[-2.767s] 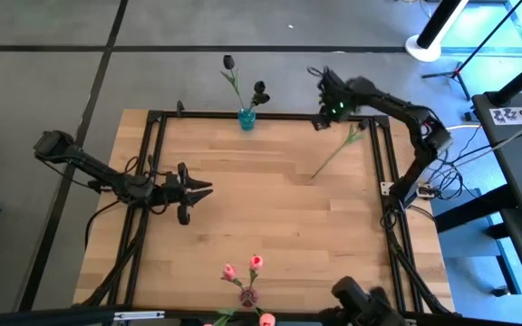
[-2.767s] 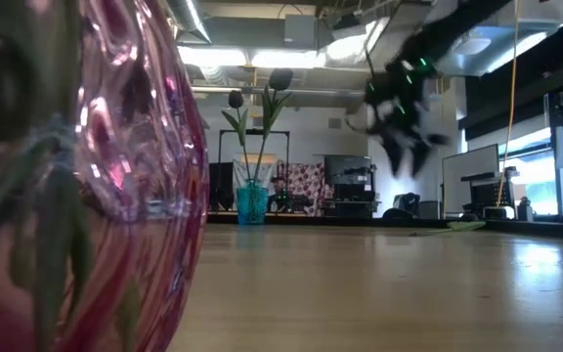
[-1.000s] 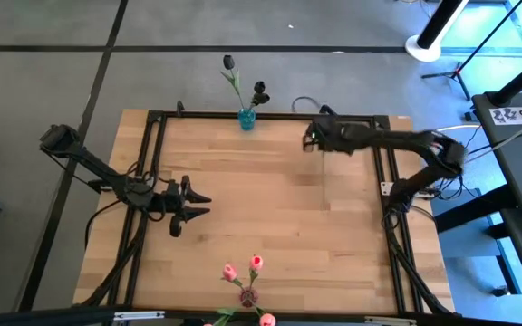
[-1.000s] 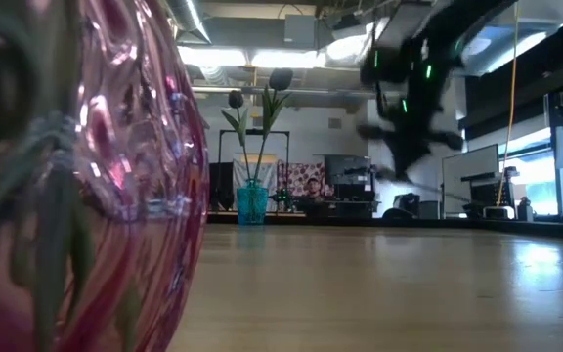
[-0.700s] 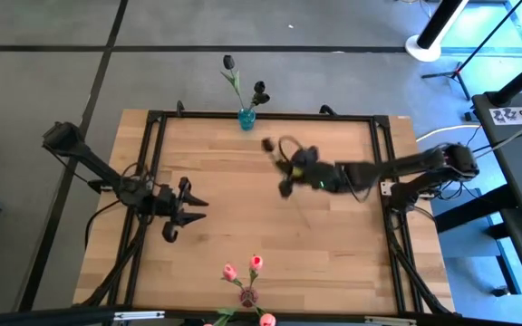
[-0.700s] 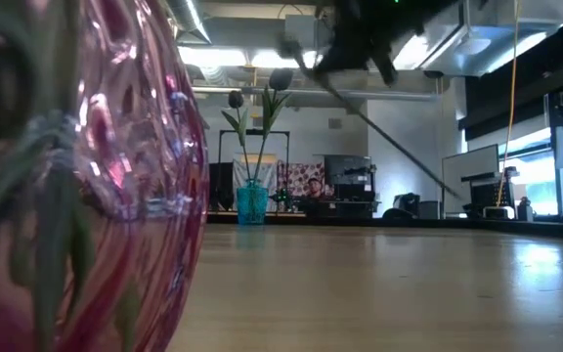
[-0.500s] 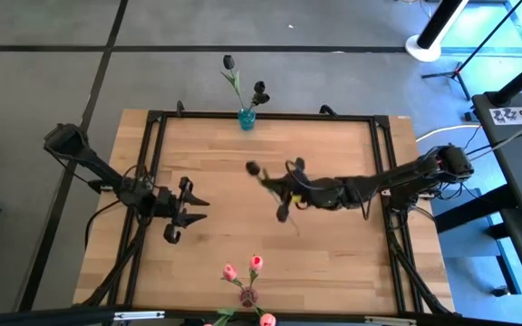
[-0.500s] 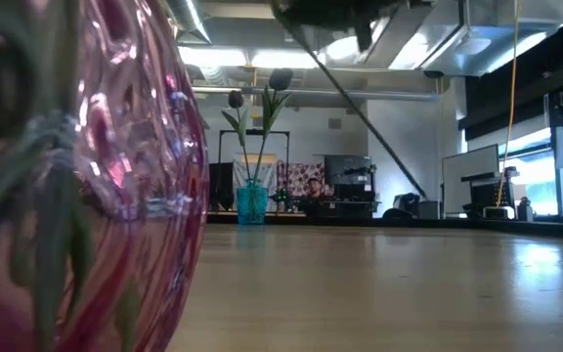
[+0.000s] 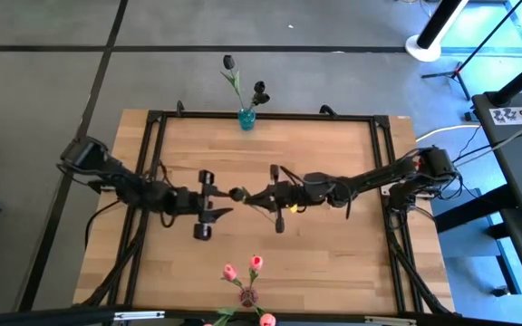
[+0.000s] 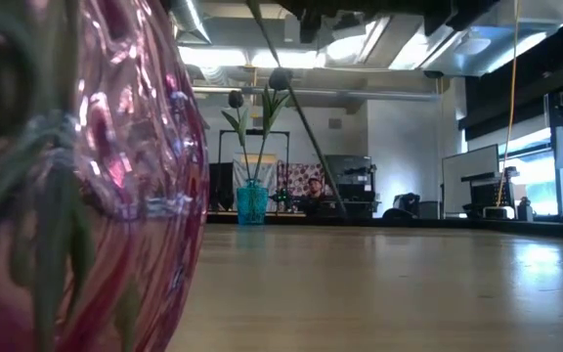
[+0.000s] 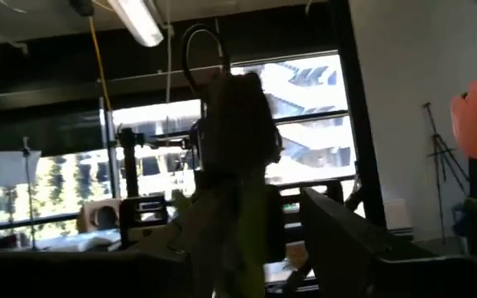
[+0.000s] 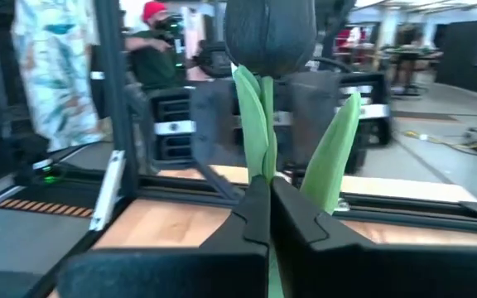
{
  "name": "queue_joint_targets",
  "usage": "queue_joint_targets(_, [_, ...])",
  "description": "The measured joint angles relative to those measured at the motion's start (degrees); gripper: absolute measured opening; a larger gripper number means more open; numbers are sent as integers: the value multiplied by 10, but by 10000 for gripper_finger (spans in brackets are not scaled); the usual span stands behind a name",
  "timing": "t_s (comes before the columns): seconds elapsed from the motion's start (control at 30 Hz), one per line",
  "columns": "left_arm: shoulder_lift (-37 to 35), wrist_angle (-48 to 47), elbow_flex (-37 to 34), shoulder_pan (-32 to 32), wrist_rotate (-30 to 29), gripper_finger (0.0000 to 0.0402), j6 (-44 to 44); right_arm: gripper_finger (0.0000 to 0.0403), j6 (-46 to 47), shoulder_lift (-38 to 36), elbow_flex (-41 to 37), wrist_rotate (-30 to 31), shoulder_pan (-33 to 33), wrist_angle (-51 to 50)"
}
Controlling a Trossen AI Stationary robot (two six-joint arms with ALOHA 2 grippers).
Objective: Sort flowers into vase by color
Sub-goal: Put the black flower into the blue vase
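A dark-headed flower (image 9: 236, 193) with a green stem hangs over the middle of the table, my right gripper (image 9: 267, 195) shut on its stem. Its head (image 12: 270, 33) points toward my left gripper (image 9: 222, 201), which stands open just left of the head. In the left wrist view the head (image 11: 238, 124) is close in front; whether it touches a finger I cannot tell. The blue vase (image 9: 246, 118) at the far edge holds two dark flowers. A pink vase (image 9: 248, 294) at the near edge holds pink flowers. My right gripper pinches the flower's green stem (image 12: 263, 178) between its two fingers, just below the leaves and the dark head. The fingers come about level from the table's right side. The flower is lifted clear of the table, its head toward the table's left and its lower stem (image 10: 296, 108) slanting down.
A black metal frame (image 9: 157, 154) runs around the table's edges. The pink vase (image 10: 76, 196) fills the low view's left side, with the blue vase (image 10: 252, 203) far behind. A person sits in the room beyond the table (image 10: 311, 191).
My right gripper has swung from the table's far right toward the middle with the flower, rolling so the dark head now points left. My left gripper has moved right toward the middle and risen a little, coming up to the flower's head.
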Motion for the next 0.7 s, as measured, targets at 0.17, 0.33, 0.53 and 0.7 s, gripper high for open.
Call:
queue_joint_targets(0.17, [34, 0, 22, 33, 73, 154, -34, 1, 0, 0, 0, -8, 2, 4])
queue_joint_targets(0.33, [77, 0, 56, 52, 98, 153, -55, 1, -9, 0, 0, 1, -4, -1])
queue_joint_targets(0.53, [81, 5, 66, 51, 101, 133, -84, 1, -12, 0, 0, 15, -2, -5])
queue_joint_targets(0.7, [80, -4, 76, 55, 75, 42, -99, 3, -12, 0, 0, 16, -2, -7])
